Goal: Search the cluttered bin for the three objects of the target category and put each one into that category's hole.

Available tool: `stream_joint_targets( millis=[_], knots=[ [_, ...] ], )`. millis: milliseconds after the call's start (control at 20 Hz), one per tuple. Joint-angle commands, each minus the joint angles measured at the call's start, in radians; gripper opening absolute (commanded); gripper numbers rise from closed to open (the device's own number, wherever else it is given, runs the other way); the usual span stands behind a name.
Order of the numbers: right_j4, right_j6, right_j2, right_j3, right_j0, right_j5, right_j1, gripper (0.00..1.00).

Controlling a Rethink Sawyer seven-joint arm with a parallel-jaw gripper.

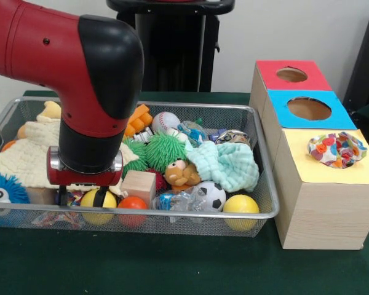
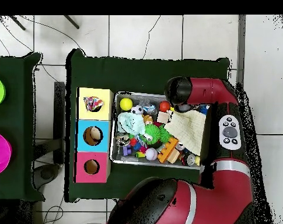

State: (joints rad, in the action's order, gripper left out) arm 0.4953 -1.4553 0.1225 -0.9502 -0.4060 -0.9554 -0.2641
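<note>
**Yellow ball at the basket's front rim, gripper low above it**

Yellow ball lies against the wire basket's near wall, under the gripper; the gripper is spread open. One floral cloth sits in the yellow box's hole.

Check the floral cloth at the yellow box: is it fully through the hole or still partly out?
Partly out. The floral cloth sits bunched in the hole of the yellow-topped box, with its folds showing above the top.
</note>
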Motion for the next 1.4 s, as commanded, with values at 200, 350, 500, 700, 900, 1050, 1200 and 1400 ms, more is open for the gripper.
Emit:
stream_joint_targets(
  millis=[200, 350, 500, 700, 900, 1050, 1200, 1400],
  knots=[
    [0.103, 0.16, -0.027, 0.046, -0.009, -0.087, 0.041, 1.0],
    [0.107, 0.157, -0.029, 0.067, -0.011, -0.077, 0.052, 1.0],
    [0.108, 0.157, -0.029, 0.081, -0.014, -0.069, 0.061, 1.0],
    [0.109, 0.149, -0.025, 0.102, -0.019, -0.06, 0.092, 1.0],
    [0.099, 0.138, -0.018, 0.113, -0.029, -0.062, 0.116, 1.0],
    [0.09, 0.12, -0.012, 0.127, -0.036, -0.062, 0.138, 1.0],
    [0.096, 0.109, -0.01, 0.142, -0.039, -0.039, 0.157, 1.0],
    [0.109, 0.103, -0.015, 0.151, -0.04, -0.015, 0.165, 1.0]
  ],
)
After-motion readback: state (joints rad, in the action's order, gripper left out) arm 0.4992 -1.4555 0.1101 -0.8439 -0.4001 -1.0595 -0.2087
